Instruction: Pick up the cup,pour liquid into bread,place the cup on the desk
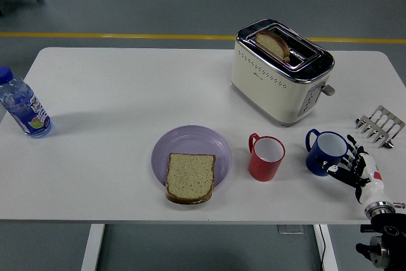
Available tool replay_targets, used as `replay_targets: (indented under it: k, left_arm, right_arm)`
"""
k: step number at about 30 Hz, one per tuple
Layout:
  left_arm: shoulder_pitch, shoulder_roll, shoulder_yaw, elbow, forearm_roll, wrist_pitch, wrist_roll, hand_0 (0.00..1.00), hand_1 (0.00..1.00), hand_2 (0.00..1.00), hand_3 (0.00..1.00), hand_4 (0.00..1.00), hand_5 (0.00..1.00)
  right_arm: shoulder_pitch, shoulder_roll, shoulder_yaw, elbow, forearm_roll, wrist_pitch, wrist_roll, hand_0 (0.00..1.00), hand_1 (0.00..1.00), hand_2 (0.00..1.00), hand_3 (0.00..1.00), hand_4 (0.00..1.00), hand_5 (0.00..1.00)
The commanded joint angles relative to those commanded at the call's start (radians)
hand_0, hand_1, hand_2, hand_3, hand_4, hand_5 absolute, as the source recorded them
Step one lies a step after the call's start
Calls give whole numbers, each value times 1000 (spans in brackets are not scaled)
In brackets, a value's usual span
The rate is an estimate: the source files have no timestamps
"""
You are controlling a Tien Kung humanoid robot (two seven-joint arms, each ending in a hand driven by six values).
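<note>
On the white table (127,93) the right robot hand (355,168) comes in from the lower right corner and stands against the right side of the blue cup (327,153). Its dark fingers (342,163) are curved around the side of the cup and touch it, so the hand is grasping the blue cup. The cup stands upright on the table, with its handle turned to the left. I cannot tell if there is liquid inside.

Just to the left of the blue cup there is a red cup (266,157), also upright, with its handle to the left. The two cups are near but do not touch. Further left is a purple plate (190,141), and one slice of bread (189,178) lies on its front part and goes a little over the near rim.

Behind the cups stands a cream toaster (280,71) with another slice of toast (273,44) in its slot. A small metal rack (380,125) is near the right edge of the table, behind the hand. A water bottle (22,105) with a blue cap stands at the far left edge.
</note>
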Motion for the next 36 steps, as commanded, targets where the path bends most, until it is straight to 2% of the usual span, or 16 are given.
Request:
replay_targets:
  k: [5, 11, 16, 24, 36]
  left_arm:
    - [2, 0, 1, 0, 1, 0, -1, 668, 735, 737, 629, 395, 998]
    - [2, 0, -2, 0, 2, 0, -1, 668, 735, 737, 628, 396, 998]
    - [0, 0, -5, -1, 2, -1, -1, 668, 735, 737, 628, 395, 998]
    - [-4, 0, -11, -1, 5, -1, -2, 668, 735, 737, 628, 396, 998]
    - [-4, -1, -10, -1, 4, -2, -2, 668, 735, 737, 629, 396, 998]
  right_arm:
    - [9, 1, -5, -6, -4, -7, 2, 949, 865, 963, 998, 998, 88]
    - [19, 2, -14, -13, 0, -58, 22, 949, 864, 959, 998, 998, 90]
    - [31, 0, -26, -20, 0, -76, 30, 943, 860, 954, 998, 998, 90]
    - [42, 0, -37, -27, -2, -74, 34, 943, 861, 955, 998, 998, 89]
    - [73, 4, -58, -71, -4, -101, 47, 946, 861, 954, 998, 998, 92]
